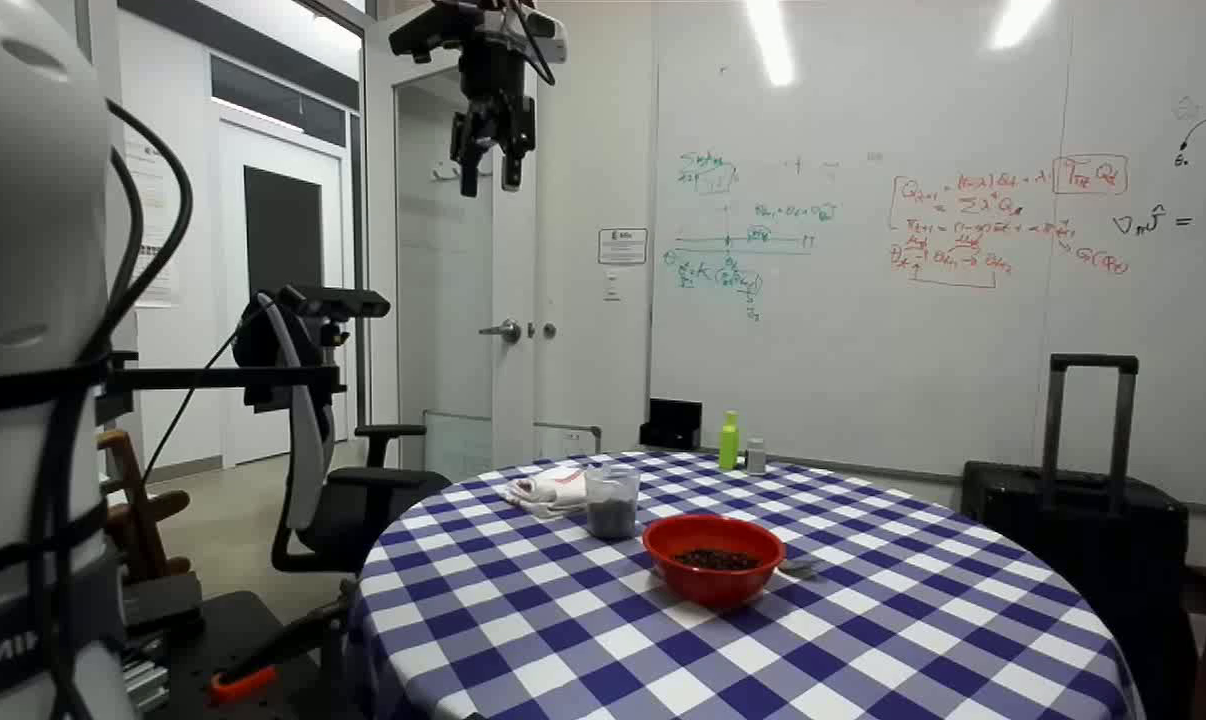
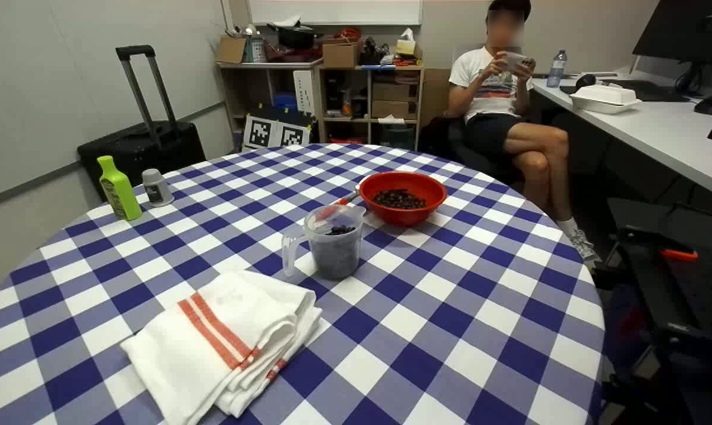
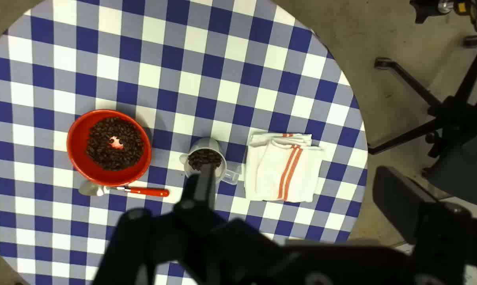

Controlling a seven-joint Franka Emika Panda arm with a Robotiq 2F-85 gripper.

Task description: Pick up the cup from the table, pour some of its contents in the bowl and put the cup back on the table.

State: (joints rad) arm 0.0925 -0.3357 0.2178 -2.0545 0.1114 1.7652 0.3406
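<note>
A translucent measuring cup (image 2: 335,254) stands upright on the round table (image 2: 480,330), well in from the edges, partly filled with dark coffee beans (image 3: 204,157). A blue-and-white checked tablecloth (image 1: 663,650) covers the table. The cup's spout (image 2: 360,212) points to the red bowl (image 2: 404,219), which sits apart from it with a bed of coffee beans inside; the cup's handle (image 2: 288,254) points the opposite way, to a folded white dish towel (image 3: 284,170) with red stripes. In the wrist view the towel lies between the cup and the table's right edge. A red-handled spoon (image 3: 143,191) lies along the bowl's side.

In an exterior view the gripper (image 1: 492,182) hangs high above the table's level, its fingers (image 1: 511,175) spread well apart and holding nothing; in the wrist view one of them overlaps the cup without touching it.

Near the table edge by the whiteboard (image 1: 833,340) stand a lime-green bottle (image 2: 120,190) and, just beside it, a grey-capped container (image 2: 157,189). Beyond that edge is a black suitcase (image 1: 1073,570). Past the far right edge in an exterior view, a person (image 2: 490,82) sits holding a phone (image 2: 519,62).
</note>
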